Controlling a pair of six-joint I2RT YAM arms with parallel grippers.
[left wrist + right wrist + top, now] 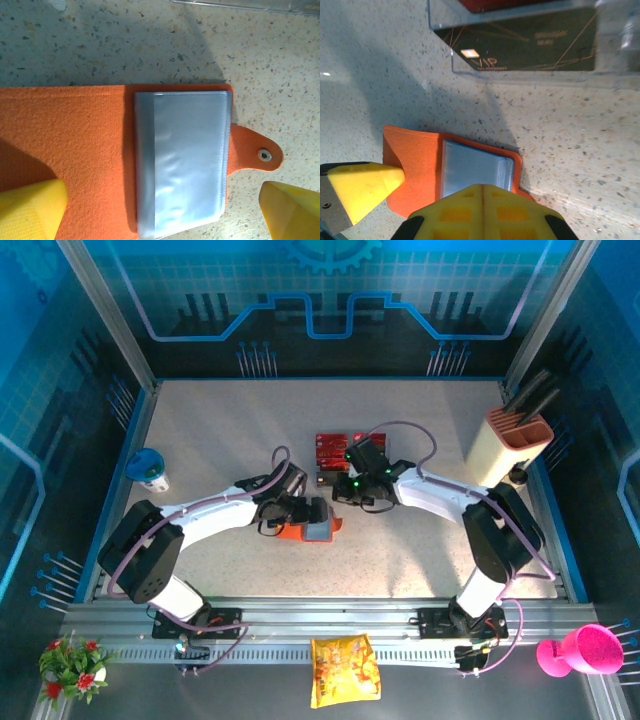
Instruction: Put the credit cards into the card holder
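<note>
Card holder (100, 150): lying open at tabletop centre, grey-blue pockets up. Left hand (160, 209): spread, straddling it; best used to pin the orange cover. Right hand (352, 488): grip impossible to tell. Credit cards (334, 448): in clear rack (445, 50), just toward far edge. Advised: card fed edge-first, square to pocket mouth.

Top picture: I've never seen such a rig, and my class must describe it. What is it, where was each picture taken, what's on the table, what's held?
Two robot arms, left arm and right arm, are bolted to a table. The top picture looks down from above; the others come from cameras on each wrist. An open orange card holder lies mid-table, red credit cards in a clear rack beyond it. The left claw is open over the holder; the right claw looks shut. Nothing seems held.
</note>
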